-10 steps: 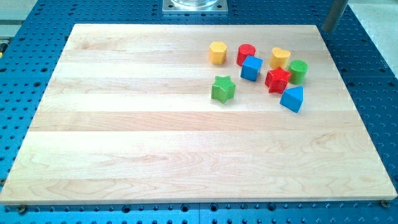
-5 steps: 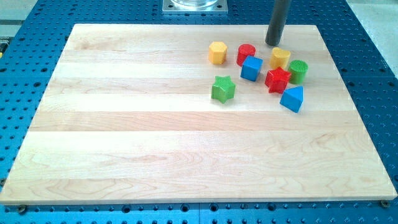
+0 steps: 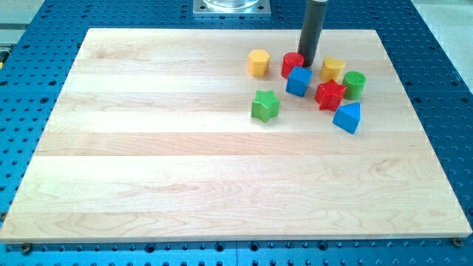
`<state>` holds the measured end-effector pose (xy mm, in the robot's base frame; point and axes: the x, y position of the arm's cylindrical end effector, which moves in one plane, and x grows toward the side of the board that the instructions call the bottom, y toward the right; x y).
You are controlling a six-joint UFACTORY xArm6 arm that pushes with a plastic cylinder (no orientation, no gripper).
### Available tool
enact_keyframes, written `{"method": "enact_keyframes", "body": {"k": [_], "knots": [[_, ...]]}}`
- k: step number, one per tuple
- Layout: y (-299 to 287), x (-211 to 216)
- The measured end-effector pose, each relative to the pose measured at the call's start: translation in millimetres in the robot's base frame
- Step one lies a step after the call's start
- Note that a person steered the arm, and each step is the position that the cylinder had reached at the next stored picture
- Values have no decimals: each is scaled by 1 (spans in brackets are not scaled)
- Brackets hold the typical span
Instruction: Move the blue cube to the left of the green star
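Observation:
The blue cube (image 3: 298, 80) sits in the upper right of the wooden board, up and to the right of the green star (image 3: 264, 106). My tip (image 3: 307, 63) stands just above the blue cube's top right corner, next to the red cylinder (image 3: 291, 63). It looks close to or touching the cube; I cannot tell which.
A yellow hexagonal block (image 3: 258, 62) lies left of the red cylinder. A yellow heart (image 3: 332, 69), a green cylinder (image 3: 354, 84), a red star (image 3: 329, 94) and a blue triangular block (image 3: 347, 117) cluster to the right of the cube. The board's top edge (image 3: 222, 30) is near.
The rod has moved left and down, from off the board's top right corner to beside the yellow heart, then to just above the blue cube. The blocks have not moved.

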<state>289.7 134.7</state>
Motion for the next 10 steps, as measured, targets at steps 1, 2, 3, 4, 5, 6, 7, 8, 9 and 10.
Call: {"method": "enact_keyframes", "body": {"k": [1, 2, 3, 4, 5, 6, 7, 8, 9, 10], "knots": [[-2, 37], [-2, 47], [-14, 49], [-19, 63], [-19, 88], [-20, 91], [-23, 116], [-21, 163], [-21, 164], [-24, 174]]}}
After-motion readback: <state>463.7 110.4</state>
